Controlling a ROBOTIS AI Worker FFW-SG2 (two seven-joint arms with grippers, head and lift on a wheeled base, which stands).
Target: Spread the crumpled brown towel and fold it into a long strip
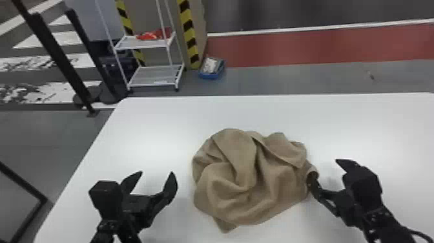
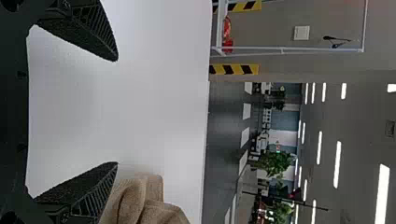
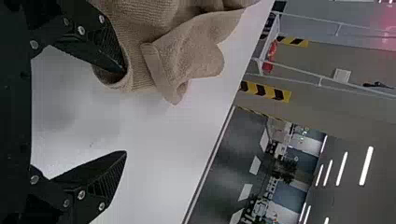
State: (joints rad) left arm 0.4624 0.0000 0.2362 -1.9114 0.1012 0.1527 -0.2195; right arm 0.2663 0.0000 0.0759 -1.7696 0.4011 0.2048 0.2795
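Observation:
The brown towel (image 1: 252, 181) lies in a crumpled, rounded heap on the white table, with several folds on top. Left of the heap, my left gripper (image 1: 158, 177) is open and apart from the cloth; in the left wrist view the same gripper (image 2: 116, 112) has bare table between its fingers and the towel (image 2: 144, 200) beside one of them. At the heap's right edge, my right gripper (image 1: 329, 168) is open, one fingertip tucked into a loop of cloth. In the right wrist view that gripper (image 3: 125, 112) shows one finger against the towel (image 3: 187, 51), the other over bare table.
The white table (image 1: 168, 119) extends behind the towel and to both sides, its left edge running beyond my left gripper. On the floor past it stand a white shelf rack (image 1: 155, 76), a blue bin (image 1: 211, 68) and black posts (image 1: 59, 58).

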